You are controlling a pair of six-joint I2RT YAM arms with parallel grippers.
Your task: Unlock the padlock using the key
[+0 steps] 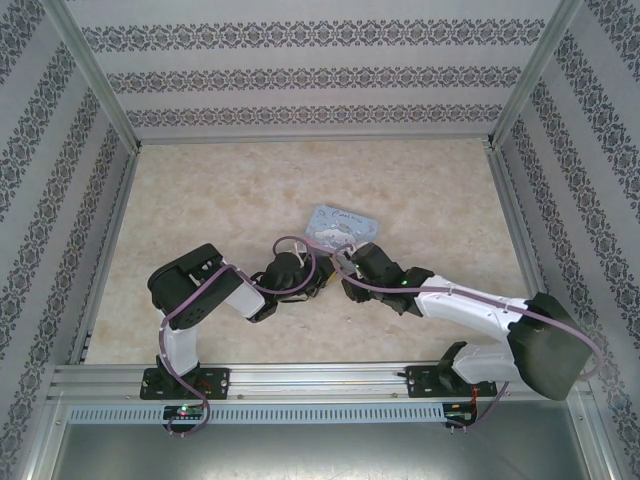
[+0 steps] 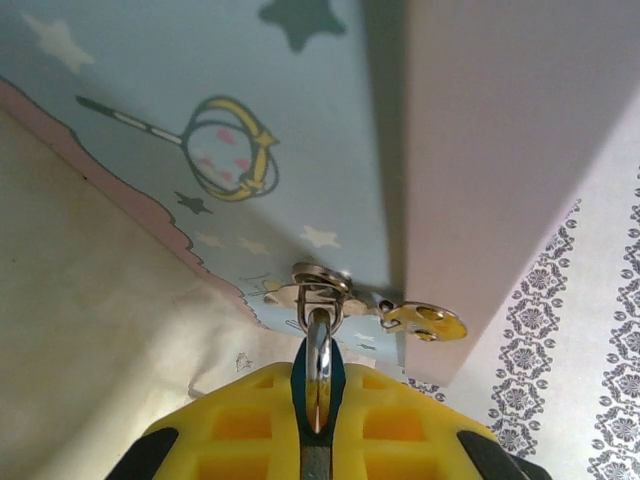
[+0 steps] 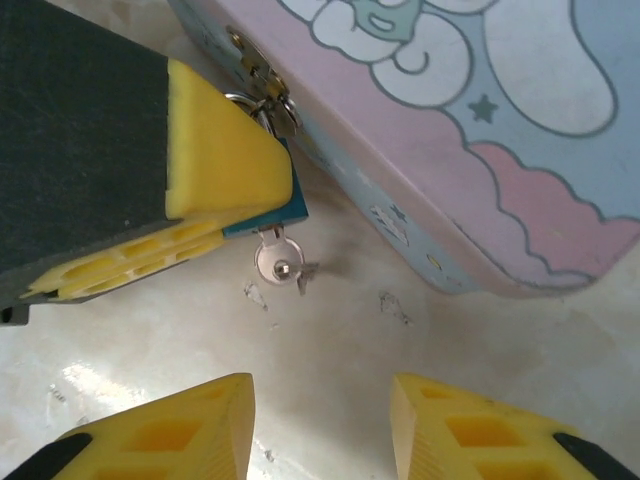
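Left gripper (image 2: 318, 400) clamped shut on padlock (image 3: 280, 212), which hangs at the tin (image 3: 520, 200) hasp; key (image 3: 279, 264) sticks out below it, long axis toward the right gripper (image 3: 320, 400), whose partly open, empty fingers are nearer, key straight ahead of their gap.

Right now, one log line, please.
left fingers shut on padlock | key in padlock | right fingers open, apart from key | padlock on tin hasp

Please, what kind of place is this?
Probably a robot test cell, not a home: left arm and right arm bolted to an aluminium rail, patterned wall panels enclosing a marble-look tabletop.
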